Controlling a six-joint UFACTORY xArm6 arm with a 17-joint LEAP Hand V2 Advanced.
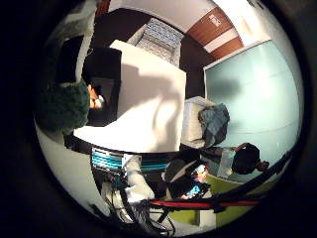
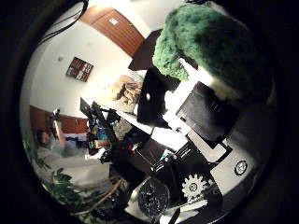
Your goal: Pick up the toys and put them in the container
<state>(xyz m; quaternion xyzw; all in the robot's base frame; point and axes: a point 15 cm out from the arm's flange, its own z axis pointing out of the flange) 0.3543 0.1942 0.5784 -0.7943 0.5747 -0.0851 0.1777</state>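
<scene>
White table [image 1: 148, 109], teal wall [image 1: 252, 94], wooden door [image 2: 114, 28]

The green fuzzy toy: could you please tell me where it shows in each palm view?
Little finger side view: green fuzzy toy sits at the edge, beside the black container on the white table.
Thumb side view: it fills the corner, against the robot hand.
Shared landmark: the toy itself.

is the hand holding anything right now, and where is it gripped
Yes: a green fuzzy toy sits close against the palm, with the hand's black and white fingers around it. Which part of the toy they grip cannot be told.
</scene>
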